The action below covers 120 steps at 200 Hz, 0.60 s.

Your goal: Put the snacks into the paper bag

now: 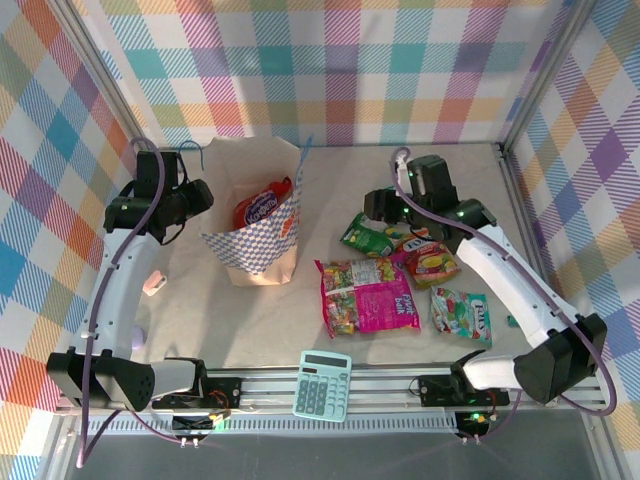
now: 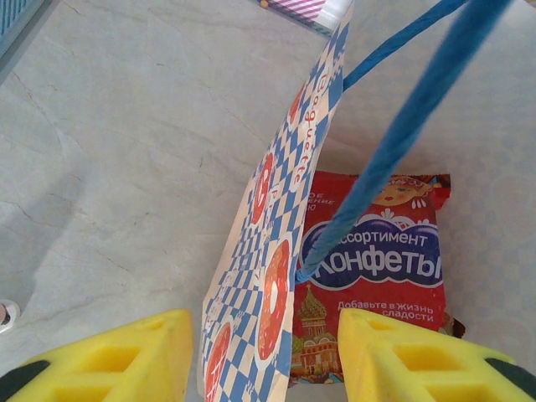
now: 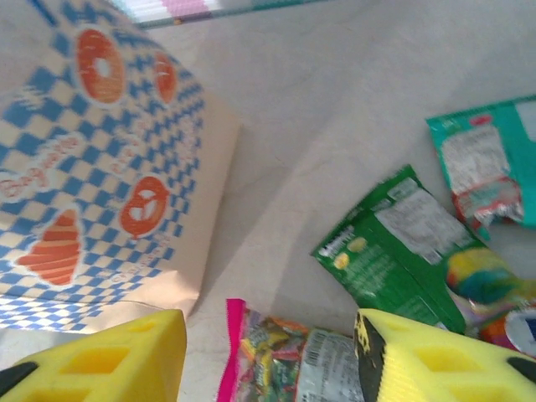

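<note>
The paper bag (image 1: 262, 245) stands open at the centre left, a red-orange snack packet (image 1: 262, 208) inside it. My left gripper (image 1: 198, 196) hovers at the bag's left rim. In the left wrist view the bag's checkered wall (image 2: 268, 268) rises between my open left gripper (image 2: 266, 360), with the red packet (image 2: 381, 268) and a blue cord handle (image 2: 394, 142) beyond it. My right gripper (image 1: 383, 207) hangs open over the loose snacks: a green packet (image 1: 367, 238), an orange one (image 1: 431, 262), a big magenta one (image 1: 368, 296) and a teal one (image 1: 462, 313). In the right wrist view the right gripper (image 3: 268, 360) holds nothing, above the magenta packet (image 3: 276, 360).
A pale teal calculator (image 1: 323, 384) lies on the front rail. A small pink thing (image 1: 153, 284) sits by the left arm. Checkered walls close the back and sides. Bare table lies between the bag and the snacks.
</note>
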Each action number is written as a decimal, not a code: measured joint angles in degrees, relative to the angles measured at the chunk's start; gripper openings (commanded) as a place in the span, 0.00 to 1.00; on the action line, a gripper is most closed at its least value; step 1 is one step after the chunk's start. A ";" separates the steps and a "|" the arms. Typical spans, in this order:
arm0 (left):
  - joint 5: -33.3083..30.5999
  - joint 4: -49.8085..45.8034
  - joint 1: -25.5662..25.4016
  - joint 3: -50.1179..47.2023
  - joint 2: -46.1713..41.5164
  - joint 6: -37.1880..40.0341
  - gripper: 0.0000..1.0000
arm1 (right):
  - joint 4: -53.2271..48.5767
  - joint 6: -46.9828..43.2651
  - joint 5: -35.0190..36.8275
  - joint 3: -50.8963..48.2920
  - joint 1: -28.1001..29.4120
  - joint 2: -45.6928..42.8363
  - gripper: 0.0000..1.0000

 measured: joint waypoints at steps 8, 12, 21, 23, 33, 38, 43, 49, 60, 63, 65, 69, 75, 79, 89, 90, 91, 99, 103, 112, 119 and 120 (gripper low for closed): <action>-0.31 0.00 -0.13 0.00 0.04 0.00 0.50 | -0.31 0.94 0.46 -1.18 -0.70 -0.83 0.65; -0.48 0.00 -0.24 0.02 0.07 0.02 0.50 | -0.52 1.38 0.74 -1.64 -0.96 -1.20 0.67; -0.81 0.00 -0.33 0.02 0.13 0.02 0.50 | -0.96 2.60 1.49 -2.78 -1.64 -2.32 0.69; -0.83 0.00 -0.35 0.02 0.15 0.02 0.50 | -1.07 2.62 1.68 -3.04 -1.77 -2.56 0.69; -1.05 0.00 -0.42 0.00 0.22 0.02 0.51 | -1.70 3.74 2.56 -4.00 -2.54 -3.74 0.70; -1.11 0.02 -0.44 0.00 0.22 0.00 0.51 | -1.92 4.17 2.86 -4.39 -2.93 -4.22 0.70; -1.20 0.02 -0.46 0.00 0.22 0.02 0.51 | -2.19 4.70 3.10 -4.70 -3.41 -4.66 0.70; -1.20 0.02 -0.46 0.00 0.22 0.00 0.51 | -2.56 5.29 3.32 -4.92 -4.02 -5.09 0.70; -1.20 0.02 -0.48 0.00 0.26 0.02 0.51 | -3.06 6.38 3.41 -5.31 -5.03 -5.70 0.71; -1.20 0.02 -0.48 0.00 0.26 0.00 0.51 | -3.13 6.62 3.41 -5.42 -5.29 -5.86 0.71; -1.20 0.02 -0.48 0.00 0.26 0.02 0.51 | -3.17 6.82 3.41 -5.51 -5.49 -5.97 0.71; -1.22 0.02 -0.52 0.00 0.31 0.00 0.52 | -3.26 7.30 3.45 -5.75 -5.88 -6.23 0.71; -1.27 0.02 -0.63 0.00 0.37 0.02 0.52 | -3.32 7.76 3.56 -6.23 -6.32 -6.67 0.71; -1.33 0.04 -0.70 0.00 0.37 0.02 0.52 | -3.34 8.11 3.65 -6.69 -6.62 -7.04 0.71; -1.60 0.02 -0.94 0.00 0.50 0.02 0.53 | -3.32 9.14 3.80 -8.33 -7.34 -8.22 0.72; -1.62 0.02 -0.96 0.00 0.50 0.02 0.53 | -3.34 9.25 3.82 -8.61 -7.45 -8.41 0.72; -1.64 0.02 -0.98 0.00 0.50 0.02 0.53 | -3.34 9.33 3.82 -8.76 -7.50 -8.52 0.72; -1.70 0.02 -1.11 0.02 0.61 0.02 0.54 | -3.39 10.25 3.85 -10.54 -8.11 -9.77 0.72; -1.81 0.00 -1.18 0.00 0.66 0.02 0.54 | -3.37 10.75 3.82 -11.52 -8.50 -10.40 0.73; -2.10 0.02 -1.33 0.00 0.70 0.04 0.54 | -3.50 12.04 3.78 -13.64 -9.35 -11.69 0.73; -2.23 0.02 -1.44 0.00 0.70 0.11 0.55 | -3.76 13.14 3.65 -14.97 -10.05 -12.50 0.73; -2.27 0.02 -1.49 0.00 0.70 0.15 0.55 | -3.87 13.38 3.63 -15.26 -10.27 -12.70 0.73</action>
